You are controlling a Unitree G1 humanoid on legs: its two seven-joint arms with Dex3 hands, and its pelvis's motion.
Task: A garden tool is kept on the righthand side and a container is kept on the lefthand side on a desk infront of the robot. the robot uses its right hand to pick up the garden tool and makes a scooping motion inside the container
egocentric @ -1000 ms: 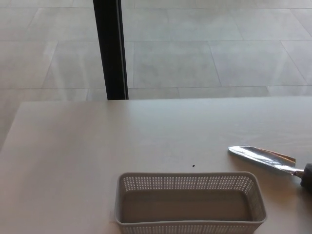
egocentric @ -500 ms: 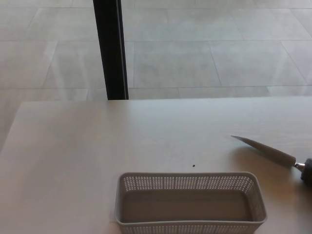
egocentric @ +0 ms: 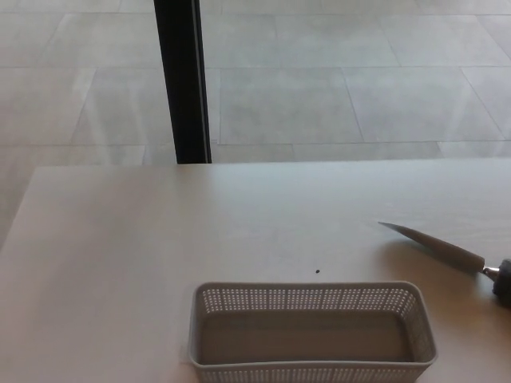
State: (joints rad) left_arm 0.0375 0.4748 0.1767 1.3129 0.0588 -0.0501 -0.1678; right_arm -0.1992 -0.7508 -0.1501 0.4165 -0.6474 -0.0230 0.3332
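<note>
A grey perforated plastic basket (egocentric: 312, 331) stands at the near edge of the desk, slightly left of the trowel, with nothing inside it. The garden trowel (egocentric: 437, 246) is at the right. Its shiny metal blade is turned on edge, with its tip pointing left and away from me, and it casts a soft shadow on the desk below. The trowel's dark handle end (egocentric: 502, 281) is cut off by the picture's right edge. Neither of my hands shows, so what holds the handle is hidden.
The pale desk top (egocentric: 160, 239) stretches to the left and behind the basket. A tiny dark speck (egocentric: 318, 270) lies on it just beyond the basket. A black vertical post (egocentric: 182, 80) rises behind the desk's far edge, in front of a tiled floor.
A second ago the trowel blade showed its broad face. It has rolled onto its edge and its tip has risen slightly. Over the last half second it has not moved.
</note>
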